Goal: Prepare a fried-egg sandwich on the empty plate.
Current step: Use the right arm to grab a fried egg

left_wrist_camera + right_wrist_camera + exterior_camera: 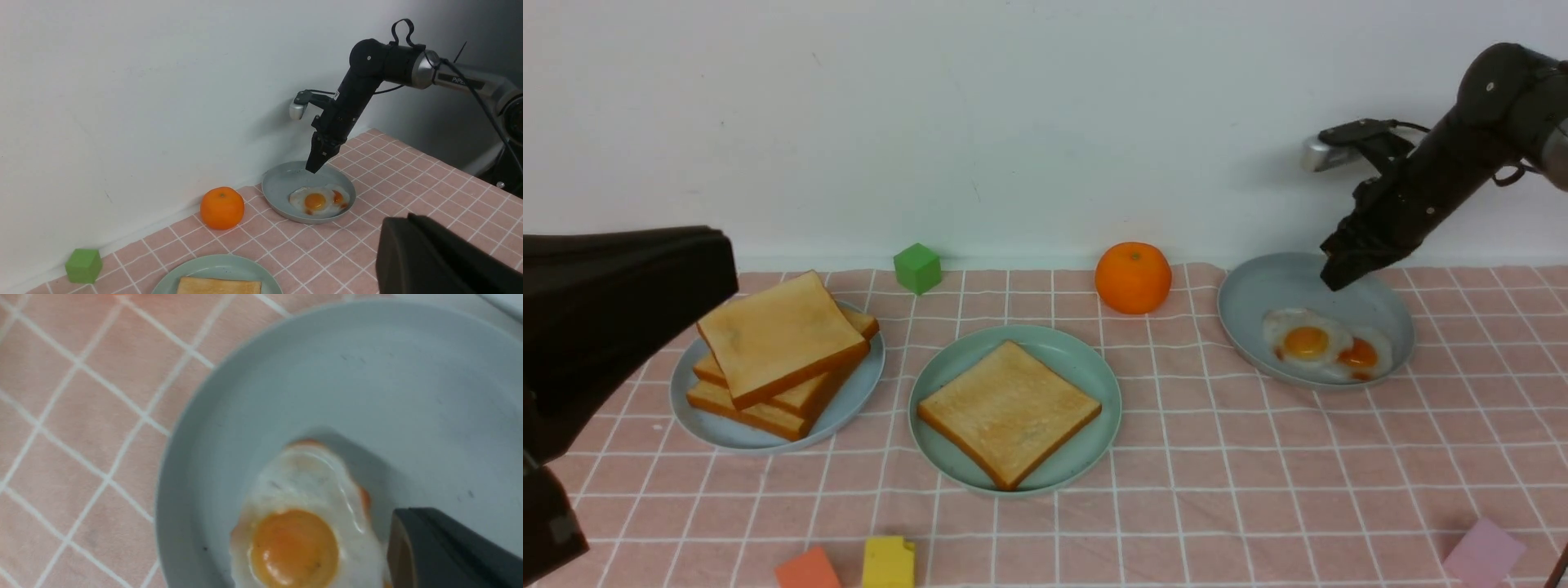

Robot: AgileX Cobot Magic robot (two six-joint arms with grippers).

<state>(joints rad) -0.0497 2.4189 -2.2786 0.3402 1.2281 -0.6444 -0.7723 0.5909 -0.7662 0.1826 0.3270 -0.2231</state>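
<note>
Round mint-green plate (1094,371) sits mid pink checked surface (1217,490), with one square golden-brown toast slice (1010,412) flat on it and nothing on top. The flat white fried egg with a yellow-orange yolk (1305,339) lies on the pale bluish-grey egg plate (1258,286), at 2 o'clock from the mint one. It touches a second egg with a deeper orange-red yolk (1360,356).

Right tool (1339,276) is clenched and empty, tip over that plate's 12 o'clock part, apart from both eggs. Can't tell if it touches the plate. Left wrist view gives that side-on. Right wrist view shows the plate, the yellow yolk and one dark finger beside the white.

Only the front view shows the stack of toast slices (780,347) on another bluish-grey plate (858,392) at 9 o'clock. Left tool (686,286) is a dark bulk at that frame edge, clenched, with nothing seen in it.

Round orange fruit (1133,278) is at 1 o'clock, green cube (917,268) at 11.
</note>
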